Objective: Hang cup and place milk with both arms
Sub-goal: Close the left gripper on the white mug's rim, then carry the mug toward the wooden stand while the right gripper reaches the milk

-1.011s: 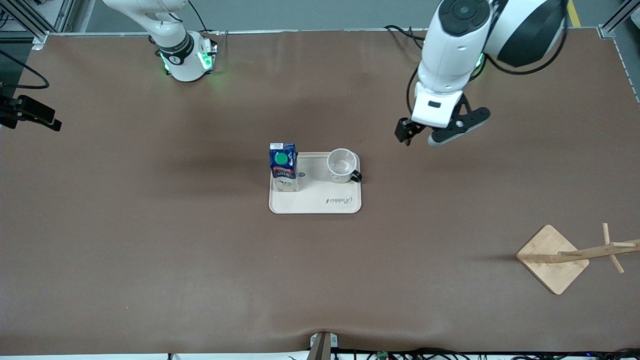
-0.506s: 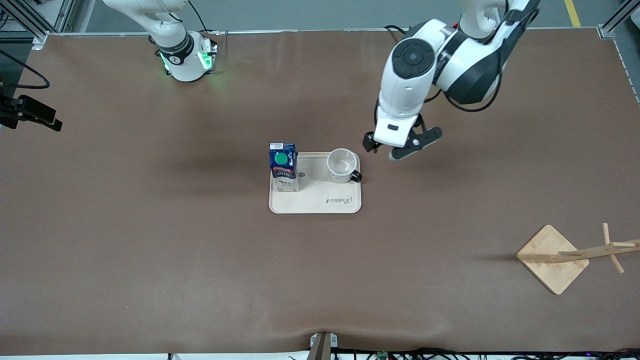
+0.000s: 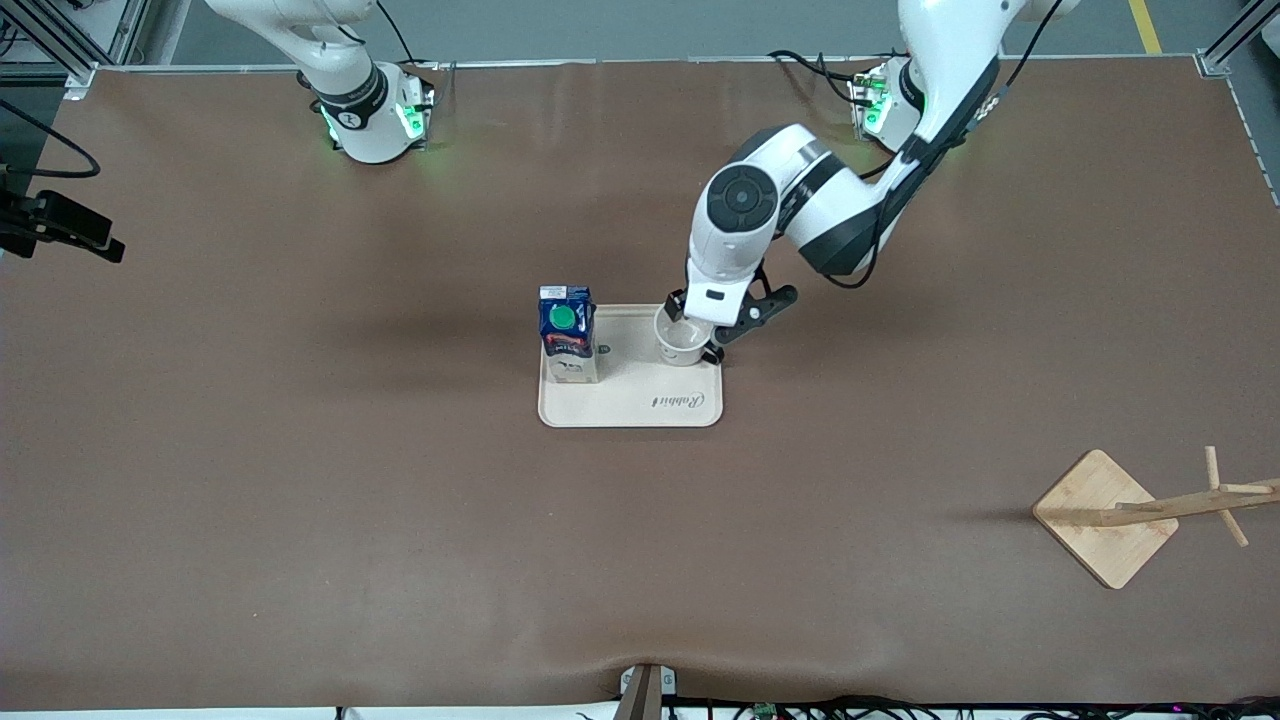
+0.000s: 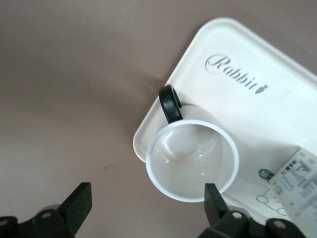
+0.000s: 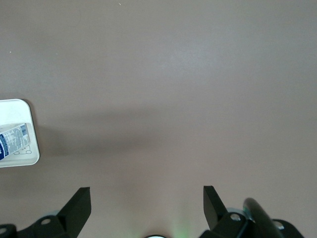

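The cup (image 3: 683,340) stands upright at a corner of the cream tray (image 3: 630,408), nearest the left arm's end, its black handle (image 4: 170,103) at the tray's edge. The left gripper (image 3: 715,322) hovers over it, fingers (image 4: 216,202) spread wide. The milk (image 3: 567,333) stands at the tray's other end; the wooden cup rack (image 3: 1150,512) is well apart across open bench (image 3: 300,480), and the right gripper (image 5: 146,210) waits with fingers spread.

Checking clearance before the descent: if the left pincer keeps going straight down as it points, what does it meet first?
Probably the cup: the left pincer is open, one finger over its rim, the other outside; depth is unclear.
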`<state>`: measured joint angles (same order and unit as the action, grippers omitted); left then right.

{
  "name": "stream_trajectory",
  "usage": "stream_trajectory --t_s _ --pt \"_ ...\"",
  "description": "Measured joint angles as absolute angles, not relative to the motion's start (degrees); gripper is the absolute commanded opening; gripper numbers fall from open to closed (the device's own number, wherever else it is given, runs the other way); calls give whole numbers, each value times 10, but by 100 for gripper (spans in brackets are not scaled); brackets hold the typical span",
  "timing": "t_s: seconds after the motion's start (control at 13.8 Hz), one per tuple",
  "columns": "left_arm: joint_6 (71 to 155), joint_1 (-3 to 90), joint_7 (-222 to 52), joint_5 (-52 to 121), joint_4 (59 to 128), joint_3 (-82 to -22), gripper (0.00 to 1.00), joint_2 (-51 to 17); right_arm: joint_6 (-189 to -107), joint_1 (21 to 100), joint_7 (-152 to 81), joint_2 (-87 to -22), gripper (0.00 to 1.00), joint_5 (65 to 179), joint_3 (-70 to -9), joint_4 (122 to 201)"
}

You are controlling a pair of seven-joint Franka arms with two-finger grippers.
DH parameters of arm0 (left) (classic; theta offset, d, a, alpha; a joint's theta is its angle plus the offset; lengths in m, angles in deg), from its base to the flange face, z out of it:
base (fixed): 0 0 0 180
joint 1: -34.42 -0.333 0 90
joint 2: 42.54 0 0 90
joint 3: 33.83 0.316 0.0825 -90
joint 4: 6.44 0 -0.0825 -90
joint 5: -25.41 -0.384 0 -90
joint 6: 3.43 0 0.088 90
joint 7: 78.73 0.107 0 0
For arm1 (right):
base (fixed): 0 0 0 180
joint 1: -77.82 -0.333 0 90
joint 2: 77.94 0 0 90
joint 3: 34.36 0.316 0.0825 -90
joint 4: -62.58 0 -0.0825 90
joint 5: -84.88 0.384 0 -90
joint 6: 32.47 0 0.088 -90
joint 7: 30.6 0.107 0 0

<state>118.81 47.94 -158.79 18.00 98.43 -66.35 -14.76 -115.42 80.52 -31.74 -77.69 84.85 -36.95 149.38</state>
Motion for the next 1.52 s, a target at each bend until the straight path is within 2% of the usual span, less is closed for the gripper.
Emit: stream_trajectory --t_s 0.29,0.36,0.51,0.58,0.65,1.08,1.52 --pt "1205 485 -1589 180 998 -664 100 -113 -1154 805 -317 -777 100 849 -370 1494" --pt "1214 485 -1589 180 1006 -664 89 -110 -1154 805 -317 -777 100 849 -370 1494" --pt "1234 486 -1604 180 1019 -664 35 -104 -1152 805 -317 -770 100 849 -370 1494" --pt "1243 486 -1610 180 1021 -664 11 -101 -1152 805 -317 -763 100 849 -370 1494" --pt "1248 486 -1613 180 1021 -663 0 -97 -1152 806 -317 -754 100 849 -370 1494" --pt "1252 478 -1613 124 994 -658 0 -91 -1153 804 -318 -701 100 849 -370 1494" --pt "1128 461 -1582 98 876 -641 0 -113 -1128 777 -267 -702 100 898 -365 1492"
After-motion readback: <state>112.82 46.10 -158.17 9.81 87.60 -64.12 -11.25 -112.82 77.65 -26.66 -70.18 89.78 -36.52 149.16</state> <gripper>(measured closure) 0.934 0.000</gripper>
